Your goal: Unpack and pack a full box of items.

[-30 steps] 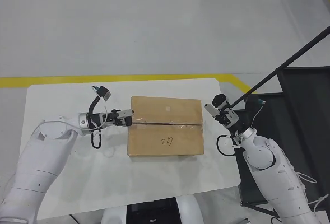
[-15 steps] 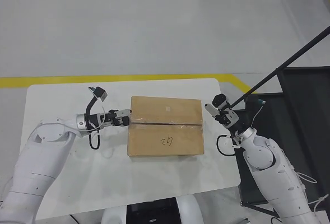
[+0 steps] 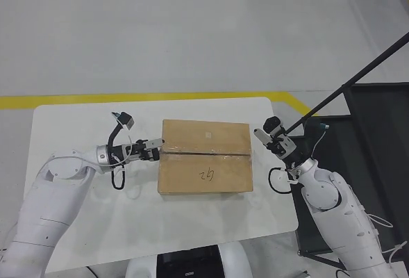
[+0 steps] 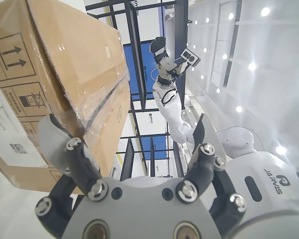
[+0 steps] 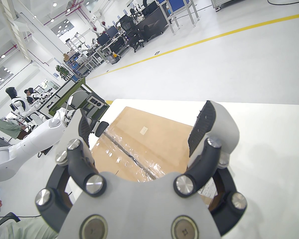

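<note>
Both tools stand spread. The left tool [image 4: 125, 130] has one finger [image 4: 52, 135] at, and seemingly touching, the clear tape [image 4: 99, 98] where it wraps over the left end of the closed cardboard box [image 3: 204, 167]; its other finger is in free air. The right tool [image 5: 144, 120] hangs just off the box's right end, touching nothing. The box sits mid-worktop [image 3: 79, 121], flaps taped along the centre seam. To open it cleanly, the left finger should probably catch the wrinkled tape edge and work along the seam, low and slow, while the right tool braces the far end against sliding.
</note>
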